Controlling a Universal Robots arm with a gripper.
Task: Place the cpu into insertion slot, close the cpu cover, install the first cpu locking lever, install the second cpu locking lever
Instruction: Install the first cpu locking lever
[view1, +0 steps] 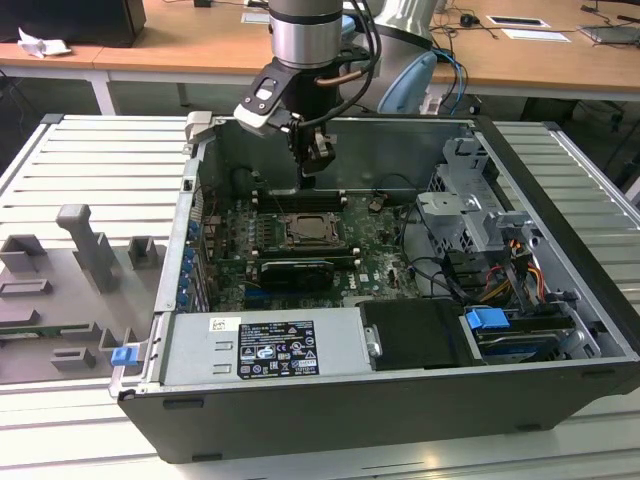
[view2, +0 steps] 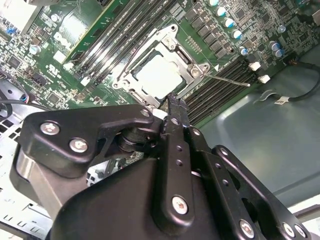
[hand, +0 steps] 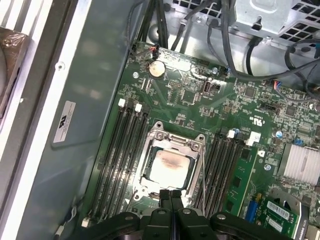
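Over the cpu cover (hand: 175, 141), downward-pointing gripper (view1: 308, 175)

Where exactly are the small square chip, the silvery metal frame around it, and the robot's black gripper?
small square silvery chip (hand: 169, 167): first wrist view, middle of its face.
silvery metal frame plate (hand: 176, 140): first wrist view, one edge bar.
black gripper (hand: 170, 194): first wrist view, at the bottom, just below the chip.

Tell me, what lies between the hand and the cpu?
One side of the silvery cpu cover, which frames the cpu, lies between it and the shut hand; the first wrist view shows this.
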